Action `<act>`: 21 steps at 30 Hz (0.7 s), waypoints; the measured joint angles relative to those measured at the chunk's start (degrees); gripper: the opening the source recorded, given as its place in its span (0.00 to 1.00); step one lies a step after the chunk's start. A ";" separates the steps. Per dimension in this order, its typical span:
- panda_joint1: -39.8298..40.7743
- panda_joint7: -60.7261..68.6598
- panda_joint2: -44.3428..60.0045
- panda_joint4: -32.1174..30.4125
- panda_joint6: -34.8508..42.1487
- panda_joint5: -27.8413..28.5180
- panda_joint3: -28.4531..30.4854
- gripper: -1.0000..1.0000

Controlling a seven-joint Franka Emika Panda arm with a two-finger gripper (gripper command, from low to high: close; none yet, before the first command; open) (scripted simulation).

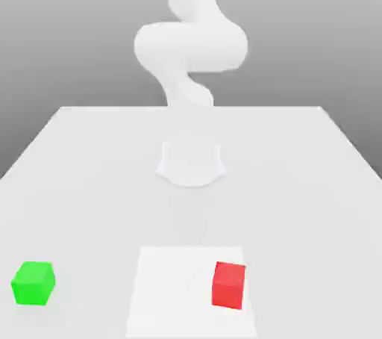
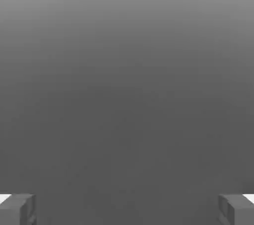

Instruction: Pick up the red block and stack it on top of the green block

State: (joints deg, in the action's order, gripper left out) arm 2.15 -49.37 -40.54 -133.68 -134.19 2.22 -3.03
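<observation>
In the exterior view a pale white table (image 1: 89, 173) fills the lower half of the frame under a grey backdrop, its far edge running across the middle of the picture. The white arm (image 1: 190, 46) rises from a round base (image 1: 191, 164) at the centre of the table, bends through a thick elbow in the upper middle of the frame and leaves through the top edge. In the lower right of the centre sits the red block (image 1: 228, 284), resting on a slightly brighter white square patch (image 1: 168, 293) that lies at the bottom middle of the frame; the block stands near that patch's right edge. The green block (image 1: 33, 283) rests on the bare table in the lower left corner of the frame, well apart from the red block and at about the same height in the picture. Both cubes sit flat and upright, and nothing touches either one. In the hand view the gripper (image 2: 127, 210) shows as two grey fingertips (image 2: 17, 209), one in the lower left corner and the other in the lower right corner of the frame, standing wide apart with nothing between them. Behind them is a plain grey field, lighter toward the top of the frame and darker lower down.
</observation>
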 joint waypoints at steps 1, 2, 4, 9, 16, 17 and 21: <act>0.94 -1.49 2.30 -0.82 -1.03 0.91 -1.28 0.50; 1.75 -2.95 4.52 -1.60 -2.02 1.83 -2.40 0.50; 3.05 -5.87 8.89 -3.11 -3.91 3.73 -4.26 0.50; 5.72 -12.65 19.70 -6.83 -8.54 7.82 -7.92 0.50; 6.60 -19.77 34.21 -12.12 -15.33 10.28 -9.97 0.50; 6.40 -20.31 36.14 -12.90 -16.37 9.96 -10.09 0.50; 5.48 -20.41 43.23 -16.12 -20.73 5.82 -11.12 0.50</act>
State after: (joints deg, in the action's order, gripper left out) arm 7.63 -69.78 2.69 -149.80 -154.92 8.04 -14.15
